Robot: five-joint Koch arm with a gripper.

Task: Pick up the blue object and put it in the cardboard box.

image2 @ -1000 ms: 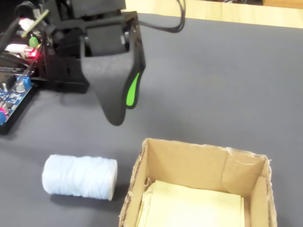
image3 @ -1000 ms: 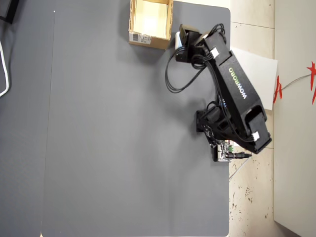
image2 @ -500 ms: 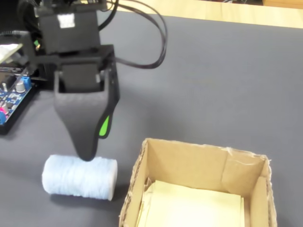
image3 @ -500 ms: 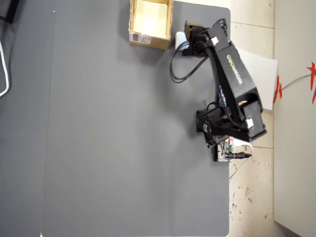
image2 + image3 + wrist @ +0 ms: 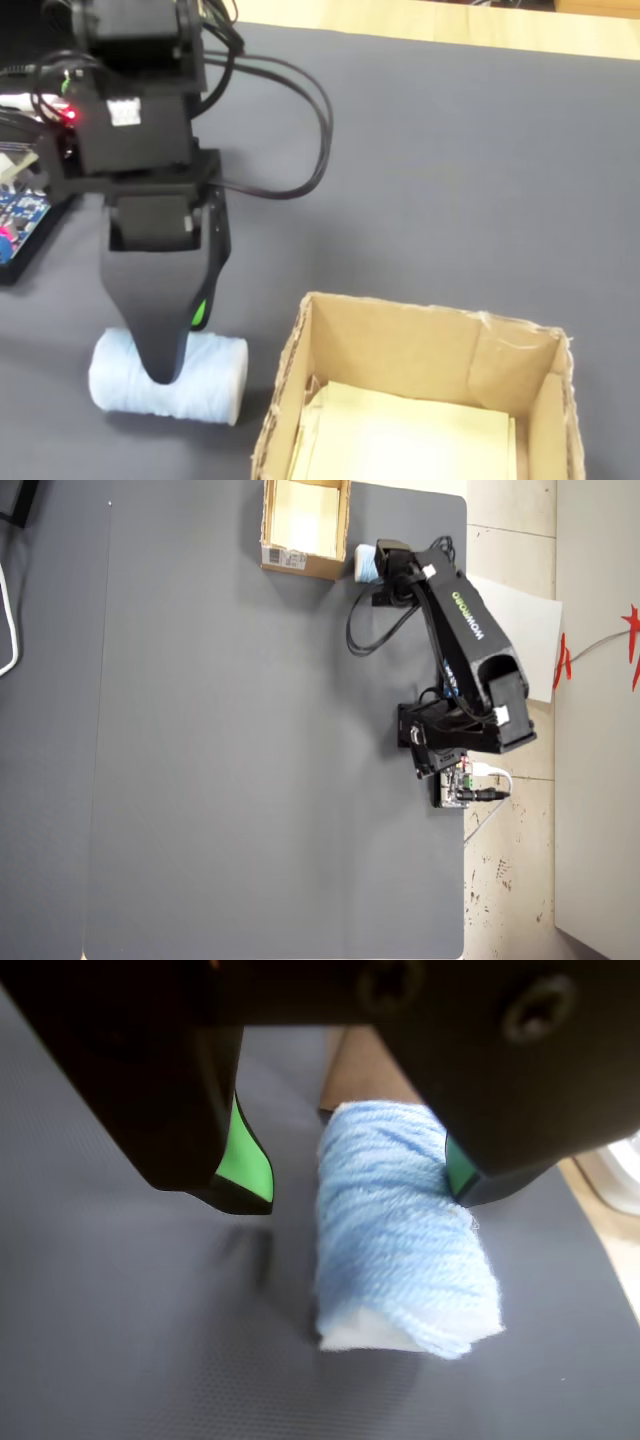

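The blue object (image 5: 400, 1230) is a pale blue roll of yarn lying on its side on the dark grey mat. My gripper (image 5: 357, 1200) is open and straddles its far end. The right green pad (image 5: 458, 1172) touches the yarn, while the left pad (image 5: 245, 1165) stands apart from it with a gap. In the fixed view the gripper (image 5: 180, 350) comes down over the blue object (image 5: 215, 385), just left of the cardboard box (image 5: 420, 345), which is open-topped with a pale interior. From overhead, the blue object (image 5: 365, 562) lies right beside the cardboard box (image 5: 300, 560). A tan corner of the box (image 5: 365, 1070) shows behind the yarn.
A dark-blue circuit board (image 5: 20, 210) with a red light sits left of the arm, with black cables (image 5: 300, 120) looping off the arm. The mat's right edge (image 5: 466, 630) runs close to the arm base (image 5: 450, 740).
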